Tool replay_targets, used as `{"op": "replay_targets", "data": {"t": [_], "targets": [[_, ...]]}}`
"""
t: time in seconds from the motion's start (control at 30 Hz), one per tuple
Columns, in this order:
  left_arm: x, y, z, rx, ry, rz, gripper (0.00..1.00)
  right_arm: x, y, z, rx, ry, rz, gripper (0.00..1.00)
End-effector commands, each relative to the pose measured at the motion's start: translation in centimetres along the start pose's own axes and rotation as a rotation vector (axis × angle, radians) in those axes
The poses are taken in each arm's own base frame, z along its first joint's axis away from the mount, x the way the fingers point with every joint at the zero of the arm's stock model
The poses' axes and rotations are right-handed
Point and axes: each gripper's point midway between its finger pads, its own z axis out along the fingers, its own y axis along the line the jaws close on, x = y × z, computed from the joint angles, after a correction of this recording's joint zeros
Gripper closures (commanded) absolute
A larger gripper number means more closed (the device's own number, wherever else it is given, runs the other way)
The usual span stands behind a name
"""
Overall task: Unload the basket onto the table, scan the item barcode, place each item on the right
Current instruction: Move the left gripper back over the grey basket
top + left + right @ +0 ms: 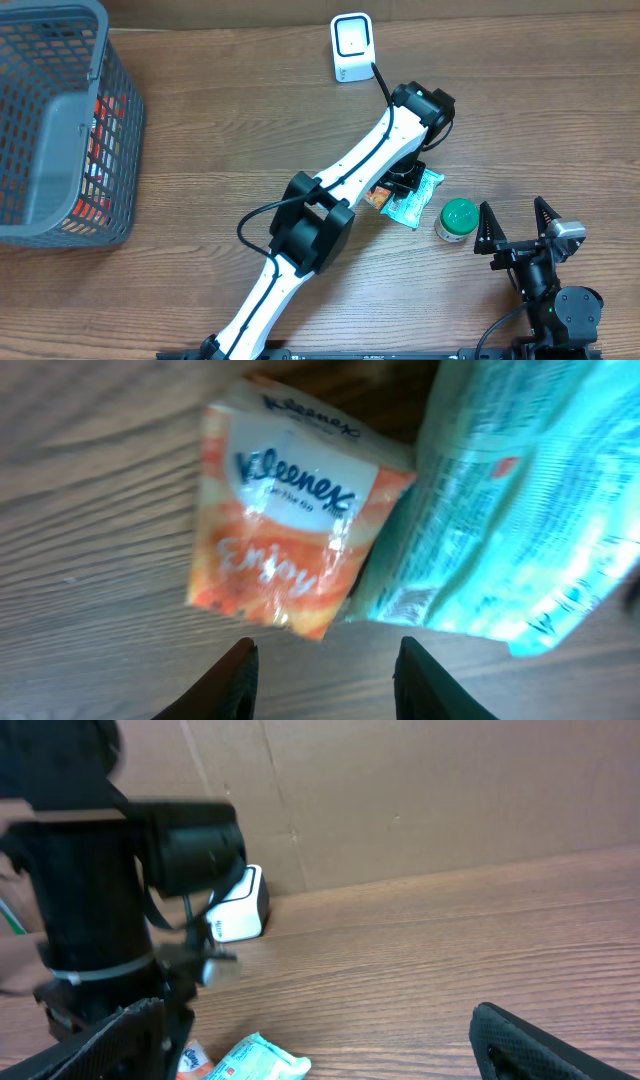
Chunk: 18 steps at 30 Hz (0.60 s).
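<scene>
The left gripper [325,655] hangs over an orange-and-white plastic tissue pack [290,540], likely to lift it. The pack lies flat on the wood beside a crinkled teal packet [510,510], well apart from the white barcode scanner [351,47]. The gripper's fingers are partly open, seemingly holding nothing, though blur obscures this. Print reads "Kleenex" and "Enjoy". The right gripper [513,225] stands splayed and empty.
</scene>
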Motion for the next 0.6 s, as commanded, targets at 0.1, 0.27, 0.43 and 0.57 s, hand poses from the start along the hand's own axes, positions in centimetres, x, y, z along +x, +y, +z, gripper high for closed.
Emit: {"op": "replay_targets", "data": {"t": [0.1,0.27,0.43,0.57], "targets": [[0.8,4.5,-11.8,0.048,-0.296,-0.046,0.60,0.2,-0.2,0.0,0.003,-0.003,0.003,0.00],[1.9,10.9,-17.7,0.010,-0.468,-0.130,0.55,0.2,-0.2,0.0,0.003,-0.003,0.003,0.00],[4.4,17.6,-22.8,0.036,-0.617,-0.288,0.54,0.2,-0.2,0.0,0.003,-0.003,0.003,0.00],[7.0,22.7,-26.1,0.044,-0.731,-0.420,0.44,0.2,-0.2,0.0,0.003,-0.003,0.003,0.00]]}}
